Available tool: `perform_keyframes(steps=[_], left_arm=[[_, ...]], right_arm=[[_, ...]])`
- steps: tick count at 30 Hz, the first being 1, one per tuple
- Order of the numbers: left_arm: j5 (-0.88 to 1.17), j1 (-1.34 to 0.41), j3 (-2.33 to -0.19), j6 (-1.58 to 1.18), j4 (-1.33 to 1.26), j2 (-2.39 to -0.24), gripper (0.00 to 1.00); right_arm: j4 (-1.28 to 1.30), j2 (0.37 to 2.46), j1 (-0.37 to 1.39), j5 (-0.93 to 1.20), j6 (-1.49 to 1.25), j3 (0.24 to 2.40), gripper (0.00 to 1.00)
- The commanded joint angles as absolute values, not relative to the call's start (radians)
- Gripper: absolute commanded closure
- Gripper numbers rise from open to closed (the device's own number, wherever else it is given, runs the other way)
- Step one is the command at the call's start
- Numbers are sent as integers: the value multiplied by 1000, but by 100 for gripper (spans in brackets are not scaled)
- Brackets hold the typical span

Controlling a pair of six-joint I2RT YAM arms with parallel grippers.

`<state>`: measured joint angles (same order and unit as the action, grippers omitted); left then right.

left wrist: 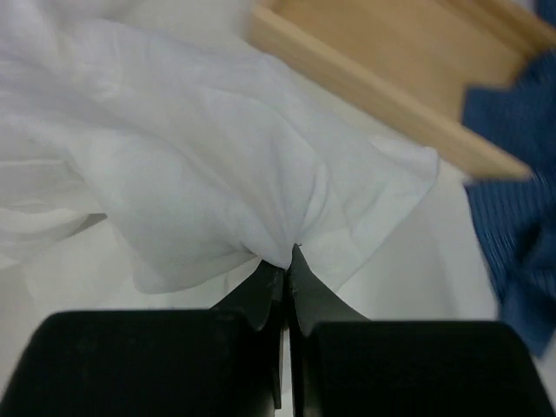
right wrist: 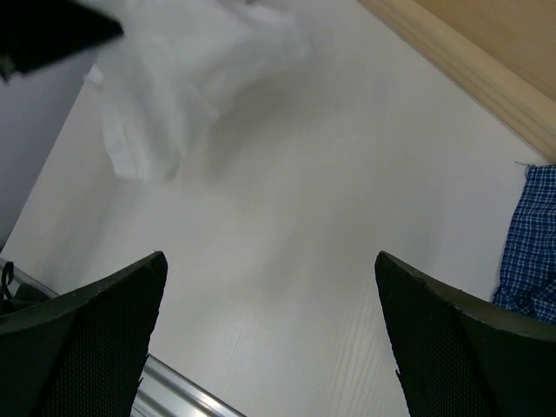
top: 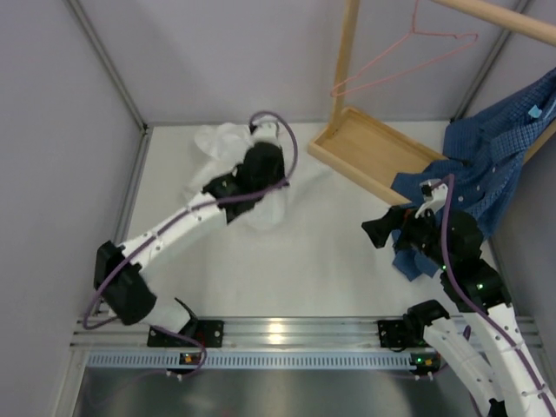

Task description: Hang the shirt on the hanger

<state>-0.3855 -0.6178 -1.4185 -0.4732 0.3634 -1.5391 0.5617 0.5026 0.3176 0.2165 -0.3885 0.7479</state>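
Shirt [top: 217, 143] lifted above the table [top: 304, 261], one fold pinched by the left gripper [left wrist: 287, 261]; right gripper [right wrist: 271, 256] spread and empty; hanger [top: 445, 35] bare on the rack [top: 495, 17], so the hanging itself is all still to do.

Seen from above and behind the near edge, the overhead camera takes in the whole worktop [top: 304, 261] to its far edge. The left wrist camera sits close behind the left gripper [left wrist: 288, 261] near the far edge, facing the far right corner. The right wrist camera, higher up by the right edge, looks past the right gripper [right wrist: 270, 256] toward the far left corner. All three share the shirt [top: 217, 143], the wooden rack base [top: 373, 156] and the blue checked shirt [top: 491, 165].
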Motion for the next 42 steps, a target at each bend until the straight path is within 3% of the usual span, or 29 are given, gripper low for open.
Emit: perform_keyframes(steps=[1, 7, 9, 11, 14, 18, 21, 26, 29, 33, 38, 42], left_arm=[[-463, -854, -1186, -562, 367, -1392, 100], [-306, -1261, -913, -569, 206, -1319, 97], [-258, -1316, -843, -560, 183, -1270, 45], [-370, -1318, -787, -578, 198, -1159, 2], [-657, -1298, -723, -690, 321, -979, 2], [-877, -1206, -732, -956, 562, -868, 2], [-905, -1128, -729, -1086, 672, -833, 2], [-940, -1088, -739, -1234, 811, -776, 2], [-939, -1088, -720, -1227, 827, -658, 2], [-920, -1089, -701, -1160, 825, -480, 2], [-899, -1088, -713, -1045, 830, -358, 2], [-884, -1088, -722, -1012, 830, -376, 2]], right_arm=[[531, 506, 308, 146, -357, 805, 0], [623, 561, 307, -113, -360, 841, 1], [620, 564, 305, -101, -368, 836, 1], [579, 577, 307, 8, -367, 828, 1], [471, 626, 307, 313, -338, 792, 0], [283, 855, 322, 502, -365, 810, 1], [253, 1080, 440, 419, -338, 925, 1], [356, 1478, 656, 103, -196, 1331, 1], [362, 1761, 690, 90, -115, 1510, 8], [477, 2027, 698, 138, -14, 1777, 7], [563, 2233, 712, 244, 97, 2023, 5], [627, 2370, 730, 190, 144, 2140, 6]])
